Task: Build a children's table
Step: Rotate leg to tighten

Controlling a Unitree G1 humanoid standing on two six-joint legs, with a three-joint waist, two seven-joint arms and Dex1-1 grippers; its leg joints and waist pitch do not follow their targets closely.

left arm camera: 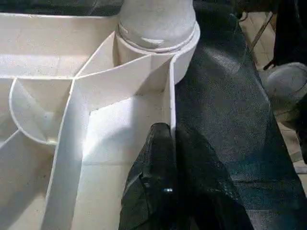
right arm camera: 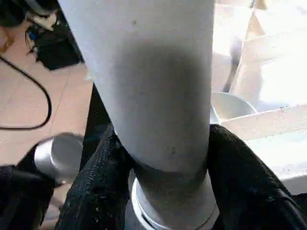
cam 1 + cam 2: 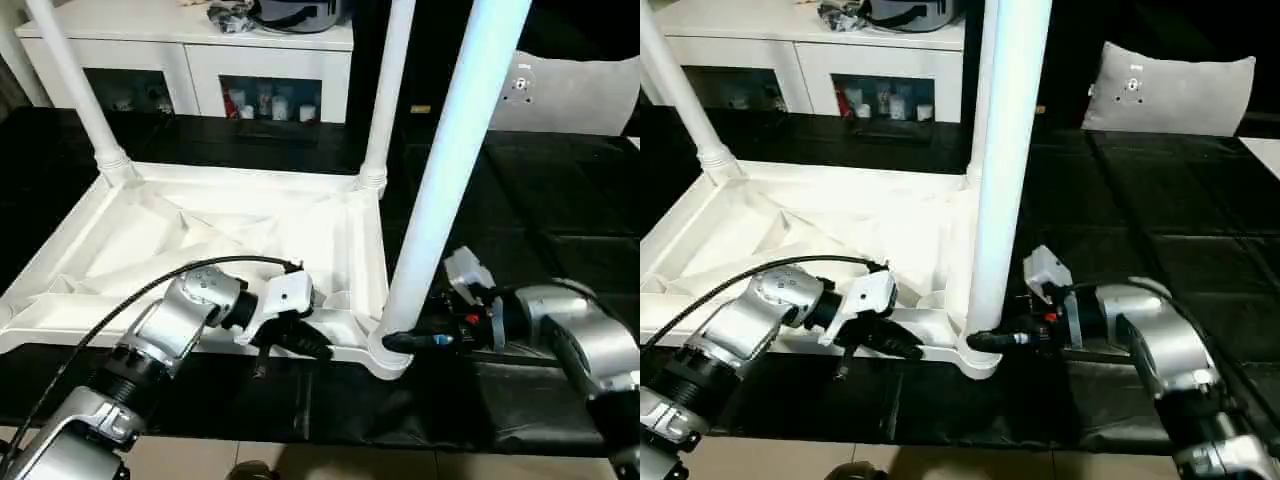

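We saw the table top (image 3: 200,240) lying upside down on the black work surface (image 3: 560,230), ribbed underside facing up. Three legs stood upright in corner sockets: two far legs (image 3: 75,80) (image 3: 388,90), and the near right leg (image 3: 450,170) in the corner closest to us. Our right gripper (image 3: 408,342) had its black fingers (image 2: 96,191) closed round the base of that near leg, just above the socket (image 3: 385,358). Our left gripper (image 3: 305,345) was closed with the thin rim wall between its fingers, at the top's near rim (image 1: 170,96) beside that same corner. A white cabinet (image 3: 200,60) and a grey cushion (image 3: 1170,90) stood beyond.
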